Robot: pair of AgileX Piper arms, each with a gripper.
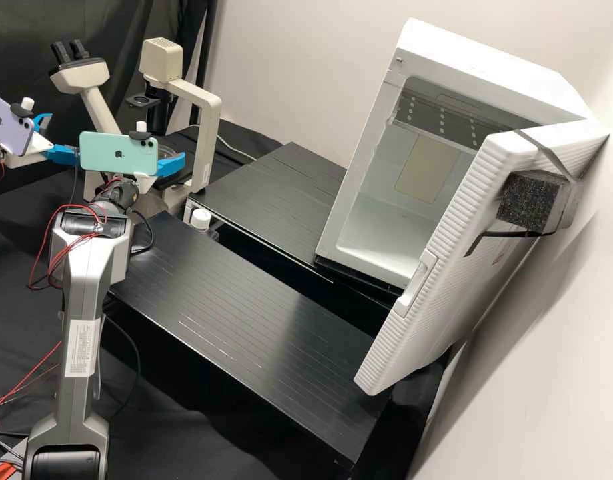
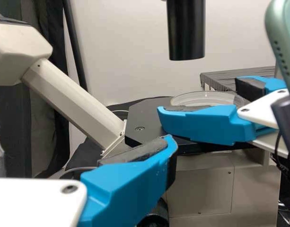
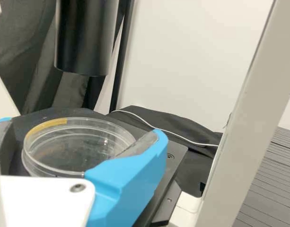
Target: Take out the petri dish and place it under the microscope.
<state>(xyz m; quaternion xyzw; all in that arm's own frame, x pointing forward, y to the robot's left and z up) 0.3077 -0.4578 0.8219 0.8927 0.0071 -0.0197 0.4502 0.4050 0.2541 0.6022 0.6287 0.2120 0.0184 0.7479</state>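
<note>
From here, the left pincer [image 1: 65, 137] is open. The right pincer [image 1: 173, 165], open too, goes around one clear dish [image 3: 78, 149], on one microscope [image 1: 205, 110] in the right wrist view. The high view has one white box [image 1: 489, 77].

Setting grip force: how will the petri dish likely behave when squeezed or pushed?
The petri dish looks like clear, thin-walled plastic: probably stiff, but may crack if squeezed hard. Its smooth wall could slip, though the right gripper has grey pads that may help. Low and flat on the microscope stage, it would likely slide before tipping.
</note>
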